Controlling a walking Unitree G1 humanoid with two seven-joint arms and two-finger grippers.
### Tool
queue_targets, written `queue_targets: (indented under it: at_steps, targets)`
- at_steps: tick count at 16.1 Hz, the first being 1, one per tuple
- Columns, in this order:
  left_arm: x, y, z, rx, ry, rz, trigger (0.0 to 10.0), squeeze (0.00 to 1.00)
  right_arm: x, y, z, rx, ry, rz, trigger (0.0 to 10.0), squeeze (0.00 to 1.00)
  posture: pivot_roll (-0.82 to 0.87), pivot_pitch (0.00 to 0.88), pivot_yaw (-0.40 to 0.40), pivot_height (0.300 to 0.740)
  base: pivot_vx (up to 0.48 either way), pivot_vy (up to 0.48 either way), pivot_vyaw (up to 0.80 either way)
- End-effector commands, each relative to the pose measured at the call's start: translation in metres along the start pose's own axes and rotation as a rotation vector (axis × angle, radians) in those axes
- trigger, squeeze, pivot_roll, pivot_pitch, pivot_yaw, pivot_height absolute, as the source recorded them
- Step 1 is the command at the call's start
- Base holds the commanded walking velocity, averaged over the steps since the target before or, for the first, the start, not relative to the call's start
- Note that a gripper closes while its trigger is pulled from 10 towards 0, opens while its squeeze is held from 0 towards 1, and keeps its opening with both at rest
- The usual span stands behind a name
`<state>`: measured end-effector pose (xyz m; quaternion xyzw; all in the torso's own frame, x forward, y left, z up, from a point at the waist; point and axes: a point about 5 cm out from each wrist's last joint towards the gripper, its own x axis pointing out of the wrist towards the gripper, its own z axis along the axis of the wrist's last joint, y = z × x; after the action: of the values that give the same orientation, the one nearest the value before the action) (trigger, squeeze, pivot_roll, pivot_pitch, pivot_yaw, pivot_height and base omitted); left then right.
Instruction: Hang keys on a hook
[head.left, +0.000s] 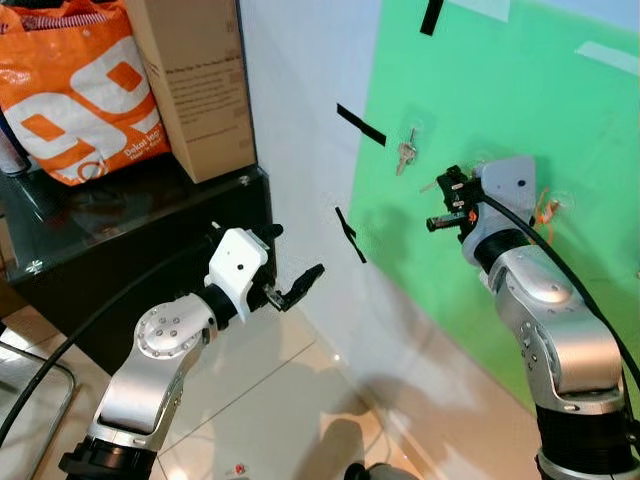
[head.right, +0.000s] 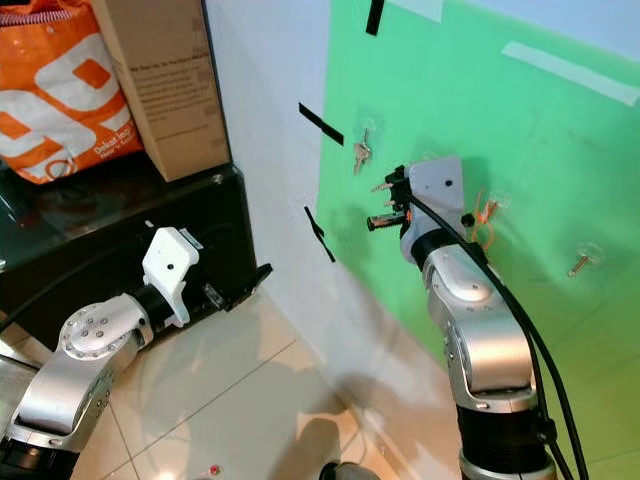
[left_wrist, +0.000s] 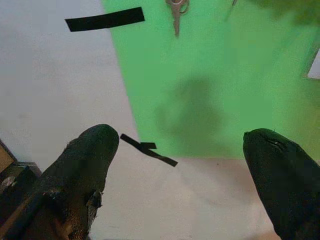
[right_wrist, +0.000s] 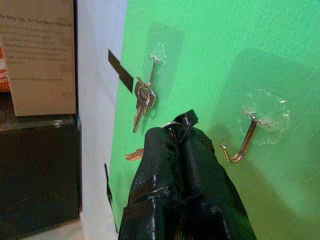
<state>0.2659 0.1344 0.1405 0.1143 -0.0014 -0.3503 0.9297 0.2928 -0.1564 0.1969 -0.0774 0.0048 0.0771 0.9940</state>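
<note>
My right gripper (head.left: 443, 203) is raised against the green wall panel (head.left: 520, 110). It is shut on a set of keys: the ring (right_wrist: 175, 124) pokes out at the fingertips and a copper key (right_wrist: 134, 155) sticks out beside them. A bare hook (right_wrist: 245, 142) on a clear pad is fixed to the panel close beside the gripper, apart from it. Another hook (right_wrist: 155, 59) further along carries a silver bunch of keys (head.left: 406, 152). My left gripper (head.left: 298, 285) hangs low near the wall, open and empty, its fingers (left_wrist: 90, 155) spread wide.
A black glass-topped cabinet (head.left: 120, 240) stands to the left with an orange bag (head.left: 80, 90) and a cardboard box (head.left: 195, 80) on it. Black tape strips (head.left: 360, 125) mark the white wall. A third hook (head.right: 583, 262) sits further right. Pale floor tiles (head.left: 270, 400) lie below.
</note>
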Motion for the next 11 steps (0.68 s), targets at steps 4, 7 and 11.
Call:
queue_targets:
  at_steps: [4, 7, 11]
  targets:
    - [0.003, -0.004, 0.006, 0.004, -0.02, -0.051, 10.0, 0.0, -0.003, -0.005, 0.004, -0.011, 0.007, -0.034, 10.0, 0.0, -0.07, 0.0, -0.011, 0.74, 0.0, 0.0, 0.0]
    - [0.003, -0.01, 0.007, -0.013, -0.032, -0.094, 10.0, 0.0, -0.008, -0.01, 0.003, -0.016, 0.02, -0.062, 10.0, 0.0, -0.07, 0.0, -0.015, 0.74, 0.0, 0.0, 0.0]
    - [0.001, -0.011, 0.009, -0.036, -0.044, -0.12, 10.0, 0.0, -0.016, -0.013, 0.005, -0.015, 0.024, -0.075, 10.0, 0.0, -0.07, 0.0, -0.015, 0.74, 0.0, 0.0, 0.0]
